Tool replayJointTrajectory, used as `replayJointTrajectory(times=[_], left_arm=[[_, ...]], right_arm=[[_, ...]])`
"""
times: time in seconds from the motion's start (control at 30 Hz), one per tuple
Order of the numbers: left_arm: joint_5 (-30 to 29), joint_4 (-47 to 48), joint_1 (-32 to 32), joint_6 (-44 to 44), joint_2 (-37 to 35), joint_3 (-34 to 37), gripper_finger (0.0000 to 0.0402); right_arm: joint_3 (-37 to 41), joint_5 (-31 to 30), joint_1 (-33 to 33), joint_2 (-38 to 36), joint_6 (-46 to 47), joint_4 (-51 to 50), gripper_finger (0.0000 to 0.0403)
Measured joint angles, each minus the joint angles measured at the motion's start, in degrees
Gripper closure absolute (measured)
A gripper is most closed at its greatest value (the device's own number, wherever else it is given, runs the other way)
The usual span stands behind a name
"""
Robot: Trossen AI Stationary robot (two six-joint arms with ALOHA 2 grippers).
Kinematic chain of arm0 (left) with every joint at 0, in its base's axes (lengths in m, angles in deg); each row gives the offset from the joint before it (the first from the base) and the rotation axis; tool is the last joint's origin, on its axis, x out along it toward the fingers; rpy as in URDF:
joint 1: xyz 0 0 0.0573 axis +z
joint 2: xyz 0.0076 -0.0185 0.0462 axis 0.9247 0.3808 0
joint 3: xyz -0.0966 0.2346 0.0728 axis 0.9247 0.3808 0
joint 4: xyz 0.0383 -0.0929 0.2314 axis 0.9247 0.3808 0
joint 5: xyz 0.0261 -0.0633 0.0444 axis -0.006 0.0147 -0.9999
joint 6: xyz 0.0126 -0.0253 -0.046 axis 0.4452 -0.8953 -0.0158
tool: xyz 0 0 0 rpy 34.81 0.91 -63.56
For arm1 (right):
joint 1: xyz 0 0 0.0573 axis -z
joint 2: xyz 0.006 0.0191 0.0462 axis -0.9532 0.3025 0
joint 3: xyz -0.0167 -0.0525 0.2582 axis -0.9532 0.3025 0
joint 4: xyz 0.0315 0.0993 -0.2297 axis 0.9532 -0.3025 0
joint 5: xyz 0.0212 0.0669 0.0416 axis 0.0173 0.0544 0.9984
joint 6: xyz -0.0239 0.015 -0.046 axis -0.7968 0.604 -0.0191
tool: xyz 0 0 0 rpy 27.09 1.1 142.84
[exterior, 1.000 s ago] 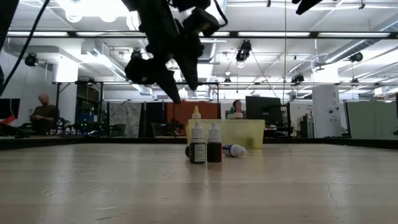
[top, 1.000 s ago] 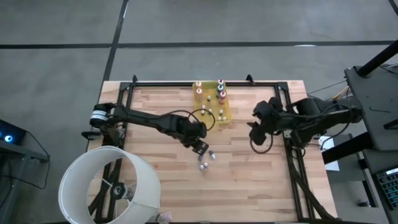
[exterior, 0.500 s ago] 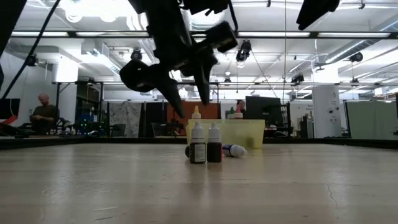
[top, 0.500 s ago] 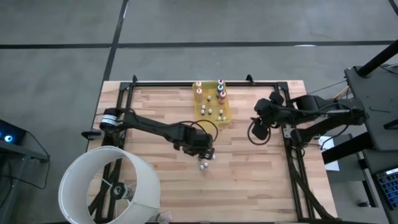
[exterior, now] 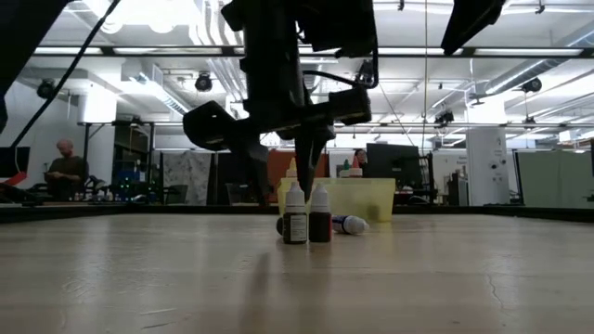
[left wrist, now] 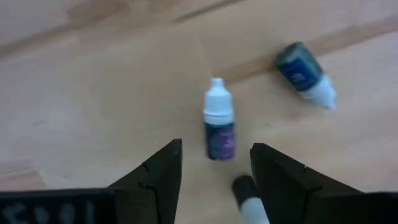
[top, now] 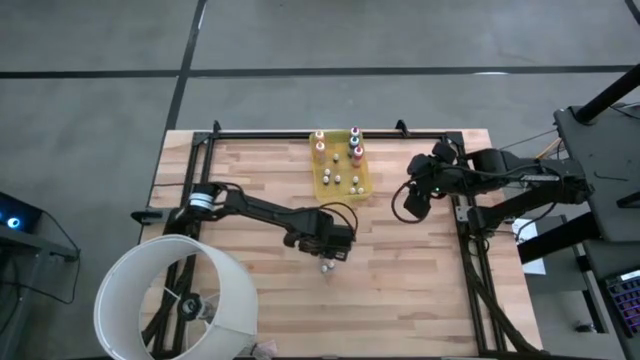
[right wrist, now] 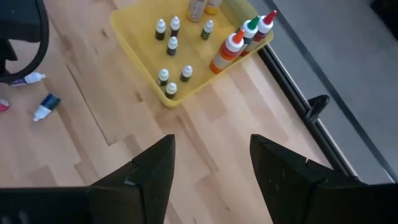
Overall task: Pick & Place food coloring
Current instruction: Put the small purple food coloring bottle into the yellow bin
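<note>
1. High view: the left gripper (top: 335,250) sits just below the centre of the frame, over a few small food coloring bottles (top: 326,266) loose on the wooden surface (top: 276,281). The yellow tray (top: 366,186) lies at the upper middle, holding more small bottles and some taller ones. The right gripper (top: 412,203) is at the centre right, well apart from the tray's right side. A white round lampshade (top: 170,300) fills the lower left corner.

2. Low view: two upright bottles (exterior: 295,215) with white caps stand side by side at the centre, touching or nearly so, and a third bottle (exterior: 349,224) lies on its side just to their right. The left gripper (exterior: 306,158) hangs directly above them with its fingers apart, holding nothing. The tray (exterior: 371,199) is behind them.

3. Left wrist view: the open fingers (left wrist: 155,174) frame a dark bottle (left wrist: 218,121) lying on its side in the middle; a bluish bottle (left wrist: 303,67) lies at the upper right, and another cap (left wrist: 249,193) shows at the bottom.

4. Right wrist view: the right fingers (right wrist: 149,171) are spread and empty at the bottom; the tray (right wrist: 140,46) with its small bottles (right wrist: 171,46) occupies the upper middle, and loose bottles (right wrist: 45,107) lie at the left edge.
</note>
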Motion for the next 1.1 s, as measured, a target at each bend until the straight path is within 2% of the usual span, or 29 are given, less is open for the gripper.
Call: replayJointTrajectory(times=[0.3,0.43,1.1], left_arm=[[-0.45,0.19,-1.29,-4.06,1.13,-0.33,0.0239],[-2.83,0.17,-1.32,-4.14,1.13,0.24,0.0239],[-2.93,-0.37,-0.91,-2.71,2.46,0.43,0.0239]], right_arm=[[-0.14,-0.02,0.04,0.0,-2.71,1.14,0.0202],[-0.14,-0.02,0.04,0.0,-2.81,1.26,0.0202],[-0.16,-0.22,0.05,0.02,-4.27,1.61,0.0202]])
